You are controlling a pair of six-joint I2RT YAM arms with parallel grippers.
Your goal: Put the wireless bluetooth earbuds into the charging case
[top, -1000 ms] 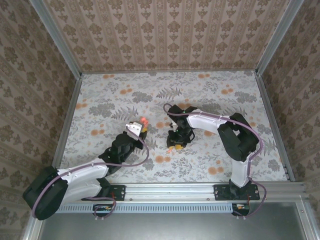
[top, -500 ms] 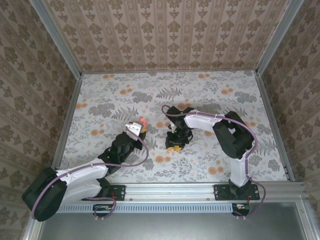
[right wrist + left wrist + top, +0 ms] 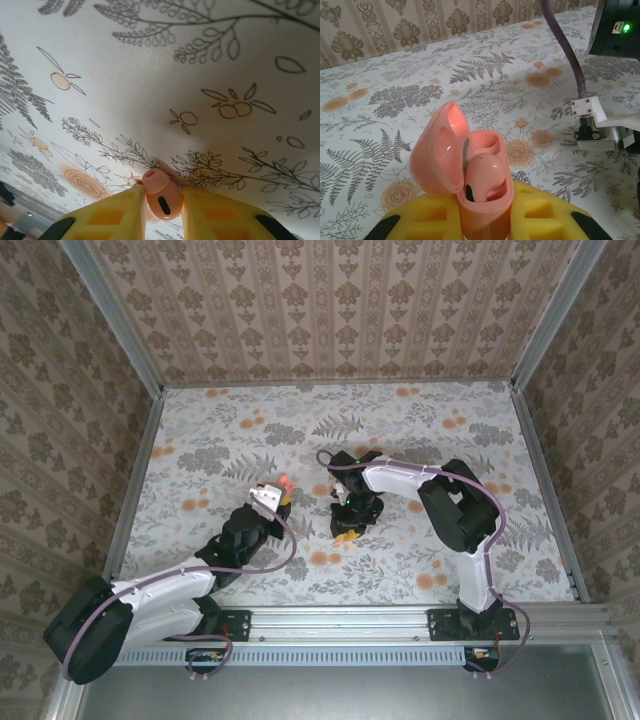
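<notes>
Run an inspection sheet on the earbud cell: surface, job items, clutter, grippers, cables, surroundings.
Surface: floral-print table, no spills seen.
Job's things: charging case lid open, one earbud seated in it, the socket behind it empty; second earbud is pink and outside the case.
Clutter: nothing seen.
Grippers: left gripper shut on the charging case; right gripper shut on the second earbud, low near the table.
Cables: purple cable runs along each arm, no snag seen.
Surroundings: patterned walls, aluminium frame.

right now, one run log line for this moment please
left fingers: shut on charging case, lid open, first earbud seated | right fingers: shut on second earbud
</notes>
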